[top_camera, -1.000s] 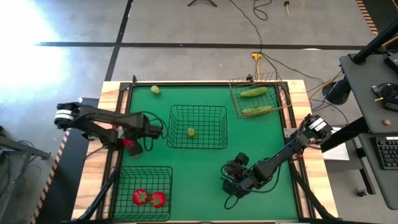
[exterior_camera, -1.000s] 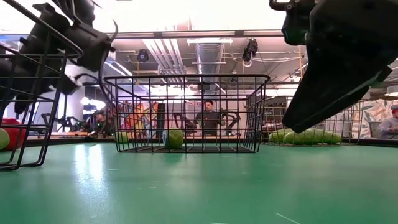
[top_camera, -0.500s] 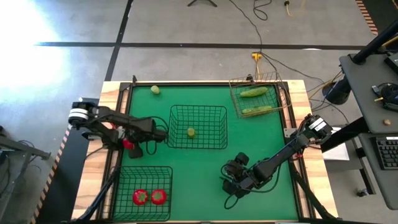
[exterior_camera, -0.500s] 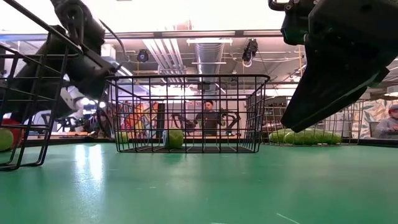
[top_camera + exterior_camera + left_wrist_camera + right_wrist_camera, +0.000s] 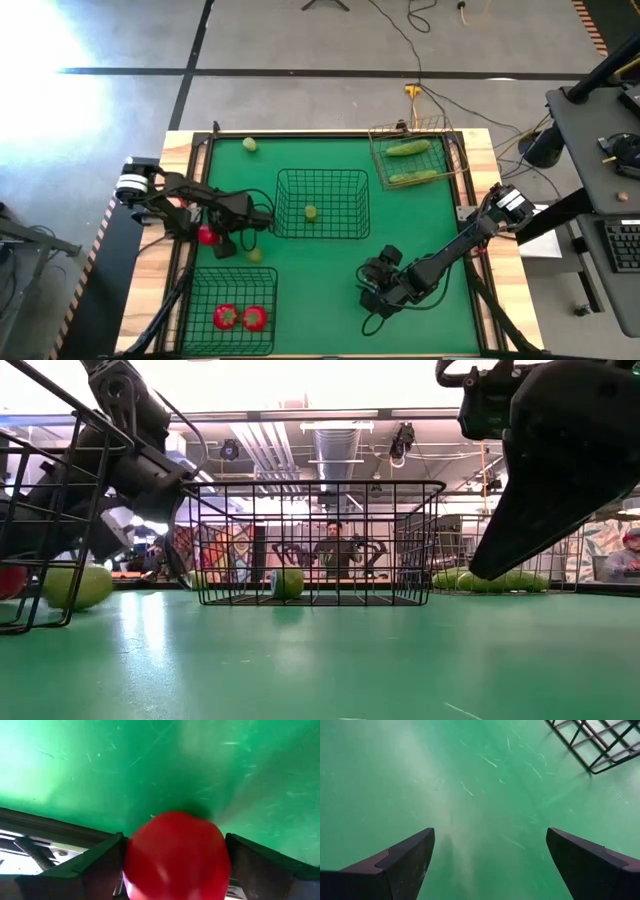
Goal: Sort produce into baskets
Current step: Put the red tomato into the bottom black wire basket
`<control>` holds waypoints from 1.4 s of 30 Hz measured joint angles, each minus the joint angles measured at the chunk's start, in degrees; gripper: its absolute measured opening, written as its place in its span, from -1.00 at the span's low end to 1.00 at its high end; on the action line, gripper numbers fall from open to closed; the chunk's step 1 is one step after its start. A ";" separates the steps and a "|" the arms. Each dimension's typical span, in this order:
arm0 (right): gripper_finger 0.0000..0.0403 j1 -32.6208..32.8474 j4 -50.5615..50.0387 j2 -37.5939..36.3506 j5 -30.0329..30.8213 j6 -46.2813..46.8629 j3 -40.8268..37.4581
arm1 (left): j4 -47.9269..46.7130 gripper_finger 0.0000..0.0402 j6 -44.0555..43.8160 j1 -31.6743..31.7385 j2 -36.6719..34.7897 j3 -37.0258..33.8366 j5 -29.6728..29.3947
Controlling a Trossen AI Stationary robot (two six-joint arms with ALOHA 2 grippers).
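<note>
Not yet carried, tomato (image 5: pixel 176 855) sits between left jaws.

You find no readable text, label, brand, number or sign anywhere on the table, the baskets, the arms or the room behind.

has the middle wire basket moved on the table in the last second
Yes. In the high view the middle basket has slid slightly toward the tan basket holding the cucumbers, which stayed put; the gap between them is narrower than a second ago.
</note>
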 joint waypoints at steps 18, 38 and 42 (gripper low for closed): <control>0.87 0.07 -0.11 0.00 -0.02 1.01 -0.04 | 0.40 0.29 -1.58 -4.68 0.04 -0.56 2.18; 0.87 -0.08 -0.21 0.02 0.26 0.07 -0.13 | -2.52 0.22 -22.73 -24.15 -14.11 33.60 0.04; 0.87 -0.09 -0.17 0.02 0.41 -0.11 -0.13 | 6.51 0.23 -29.81 -34.48 -13.86 40.00 -6.64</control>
